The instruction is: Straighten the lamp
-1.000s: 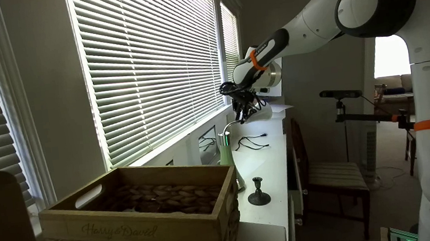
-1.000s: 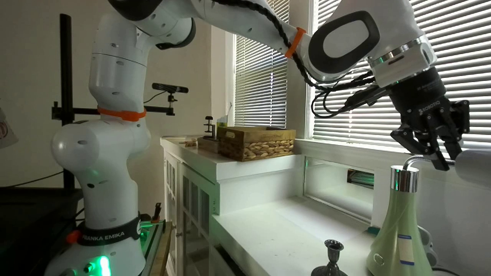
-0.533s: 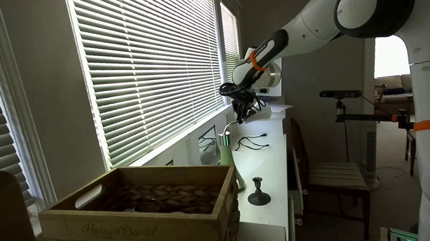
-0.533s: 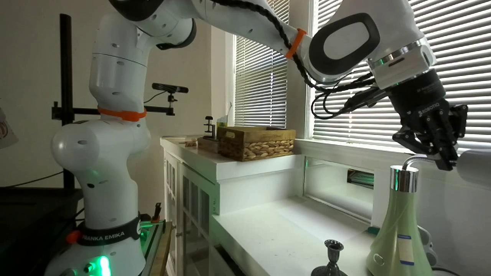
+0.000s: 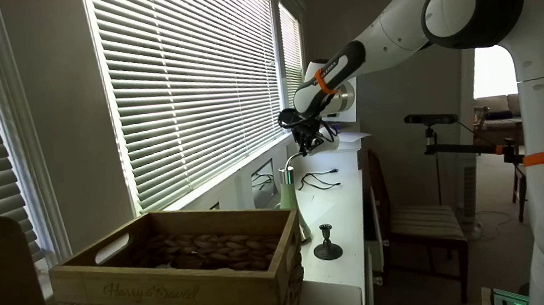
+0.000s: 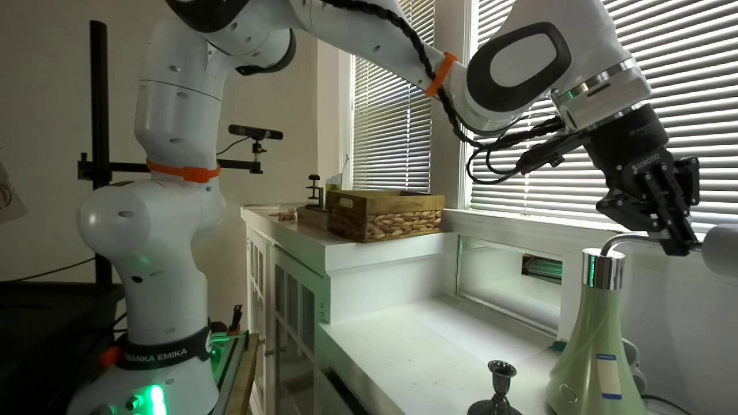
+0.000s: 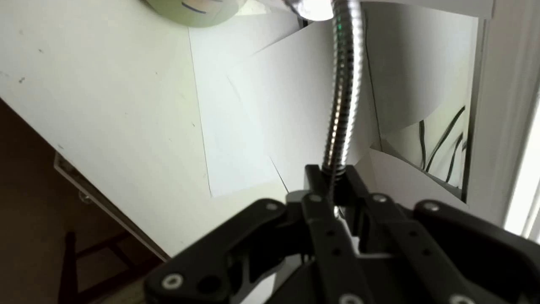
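The lamp has a pale green cone-shaped body [image 6: 597,340], a chrome collar [image 6: 603,271], a bent flexible metal neck [image 6: 631,238] and a white head [image 6: 722,251] cut off at the frame edge. It stands on the white counter; its body [image 5: 289,196] is partly behind the crate in an exterior view. My gripper [image 6: 679,245] is shut on the neck, close to the head. In the wrist view the ribbed neck [image 7: 346,93] runs down between the two fingertips [image 7: 333,172]. The gripper also shows in an exterior view [image 5: 305,149], with the head [image 5: 329,139] beside it.
A dark candle holder [image 6: 500,383] stands on the counter [image 6: 398,351] near the lamp. A wicker crate [image 5: 164,280] stands on a raised section. Window blinds [image 5: 193,80] rise behind the lamp. White paper [image 7: 236,126] lies on the counter. Black cables [image 5: 318,180] lie farther along.
The fingers were apart around the neck one second ago and have closed on it. Since then the lamp body has shifted slightly left and the head slightly right in an exterior view.
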Action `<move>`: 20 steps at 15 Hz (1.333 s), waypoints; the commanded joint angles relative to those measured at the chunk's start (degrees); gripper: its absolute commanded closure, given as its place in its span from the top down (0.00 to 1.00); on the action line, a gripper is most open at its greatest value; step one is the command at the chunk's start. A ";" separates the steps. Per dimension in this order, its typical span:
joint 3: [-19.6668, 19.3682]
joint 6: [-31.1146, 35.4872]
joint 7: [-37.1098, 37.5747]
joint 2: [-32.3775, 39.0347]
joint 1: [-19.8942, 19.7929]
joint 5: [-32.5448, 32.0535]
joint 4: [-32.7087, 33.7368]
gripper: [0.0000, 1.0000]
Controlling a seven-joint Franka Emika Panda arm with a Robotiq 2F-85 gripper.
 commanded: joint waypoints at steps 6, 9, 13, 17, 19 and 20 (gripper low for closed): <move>-2.64 6.49 8.60 -1.00 4.36 -28.67 -2.98 0.04; -2.98 7.76 12.80 -1.07 5.25 -38.24 -3.41 0.04; -3.00 10.16 18.88 -1.01 6.02 -50.44 -2.73 0.04; -2.69 10.11 25.36 -1.83 6.79 -60.71 -2.51 0.04; -2.26 9.52 28.05 -2.83 7.18 -63.41 -3.23 0.04; -2.16 9.32 29.69 -3.36 7.48 -65.07 -3.62 0.04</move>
